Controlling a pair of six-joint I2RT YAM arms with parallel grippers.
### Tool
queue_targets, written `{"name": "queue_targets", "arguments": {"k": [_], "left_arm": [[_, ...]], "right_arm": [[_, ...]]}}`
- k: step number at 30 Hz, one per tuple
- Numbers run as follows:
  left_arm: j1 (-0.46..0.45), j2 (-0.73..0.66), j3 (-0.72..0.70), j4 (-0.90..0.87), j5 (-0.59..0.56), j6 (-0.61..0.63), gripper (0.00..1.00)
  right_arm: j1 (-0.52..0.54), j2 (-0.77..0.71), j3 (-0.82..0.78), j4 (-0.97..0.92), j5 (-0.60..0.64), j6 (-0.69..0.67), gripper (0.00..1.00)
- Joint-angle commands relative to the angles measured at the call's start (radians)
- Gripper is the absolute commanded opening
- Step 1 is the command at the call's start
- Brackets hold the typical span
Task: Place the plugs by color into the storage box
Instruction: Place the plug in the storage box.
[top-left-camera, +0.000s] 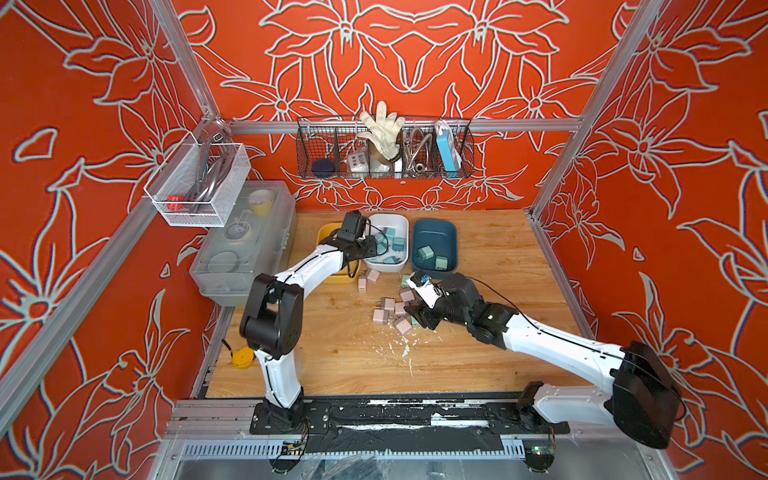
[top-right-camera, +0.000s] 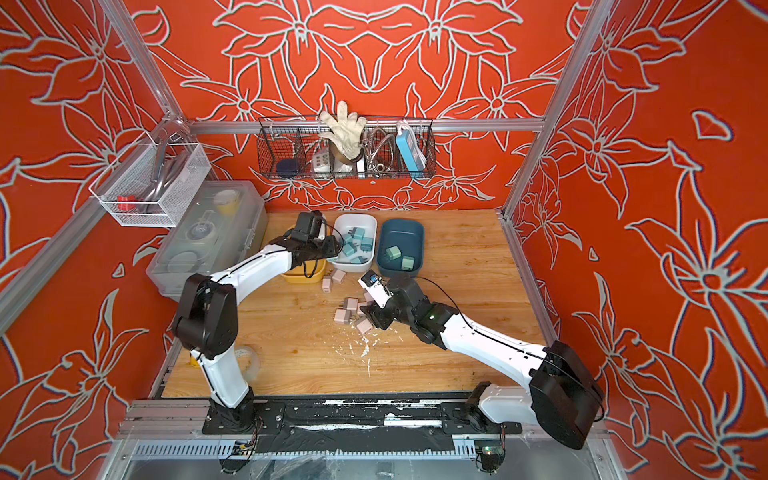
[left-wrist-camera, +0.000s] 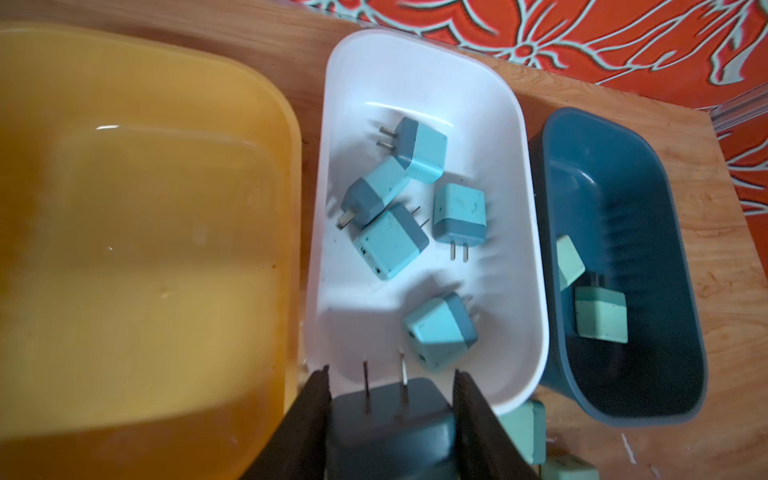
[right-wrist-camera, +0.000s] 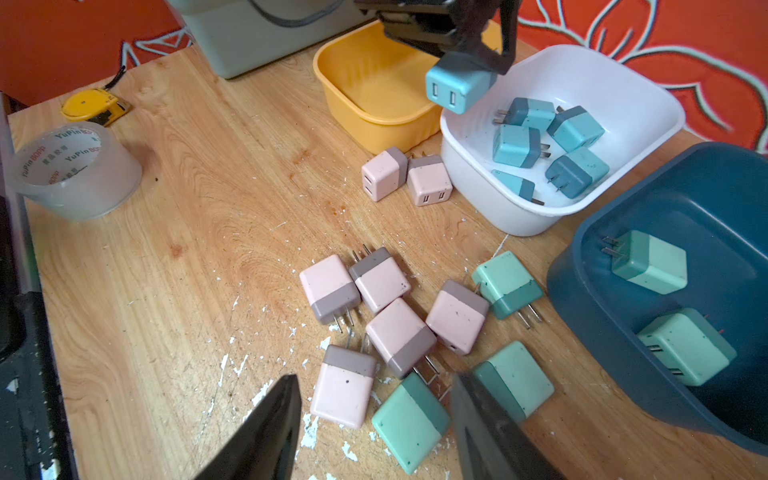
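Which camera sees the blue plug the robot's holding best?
Right wrist view: the blue plug shows nearly whole, sockets too. Left wrist view: only its dark base and prongs, in the left tool. In both top views it barely shows.

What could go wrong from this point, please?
1. The left hand holds a blue plug just above the rim of the white bin, next to the yellow bin. Released here, it might bounce out.
2. The open right hand straddles a green plug lying close against a pink plug. Closing could pinch or drag both.
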Motion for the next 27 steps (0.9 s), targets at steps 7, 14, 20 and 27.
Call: {"name": "queue_targets", "arguments": {"k": [7,14,20,27], "left_arm": [[0.004,0.307,0.392,-0.125,0.016,0.019,0.35],[0.003,0.312,0.429,-0.159,0.021,0.031,0.55],[0.003,0.298,0.402,-0.169,0.025,0.065,0.57],[0.002,0.327,0.395,-0.181,0.115,0.035,0.49]], "right_arm": [[0.004,0.042,0.013,-0.023,0.056,-0.016,0.63],[0.003,0.069,0.024,-0.028,0.058,-0.018,0.63],[0.003,0.093,0.035,-0.032,0.045,-0.014,0.63],[0.004,0.092,0.036,-0.032,0.046,-0.013,0.63]]}}
